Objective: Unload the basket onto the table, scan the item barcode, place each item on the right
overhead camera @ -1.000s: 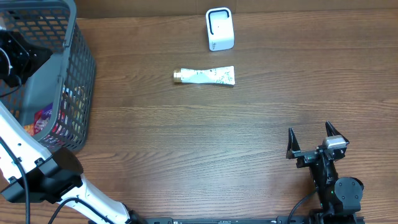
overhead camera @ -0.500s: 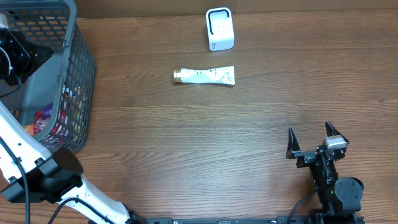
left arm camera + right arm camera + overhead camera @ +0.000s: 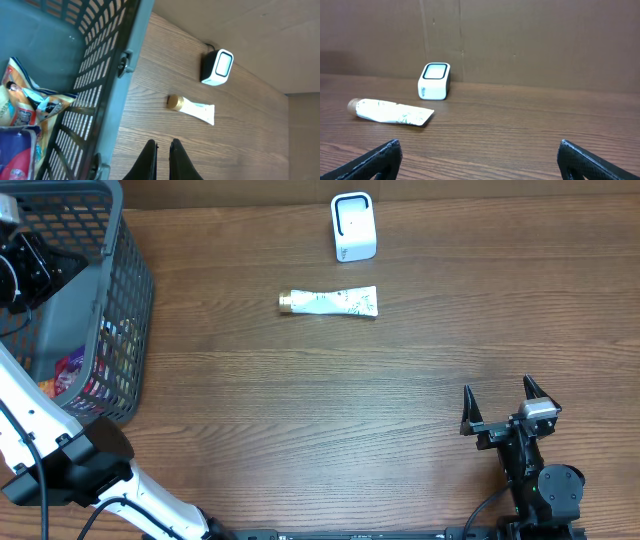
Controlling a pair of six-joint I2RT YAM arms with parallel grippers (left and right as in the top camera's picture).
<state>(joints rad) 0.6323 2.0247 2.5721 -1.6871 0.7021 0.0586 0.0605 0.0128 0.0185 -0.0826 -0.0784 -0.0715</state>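
Grey basket (image 3: 132, 300), colourful snack packets (image 3: 27, 112) inside, wooden table (image 3: 300, 400)

Overhead: bench (image 3: 300, 410) seen straight down, from afar.
Left wrist: aimed downward over the basket (image 3: 116, 115) rim.
Right wrist: aimed level, low over the bench.
Shared: tube (image 3: 330, 302) and scanner (image 3: 353, 227), seen in all.

Tube (image 3: 192, 108) lies between closed tool (image 3: 163, 145) and probable scanner (image 3: 218, 67).

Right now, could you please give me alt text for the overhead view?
A white squeeze tube with a gold cap lies flat on a brown wooden table, apart from a small white box-shaped scanner beyond it. A grey plastic mesh basket holding packets stands at the left, and the right claw hangs open at bottom right.
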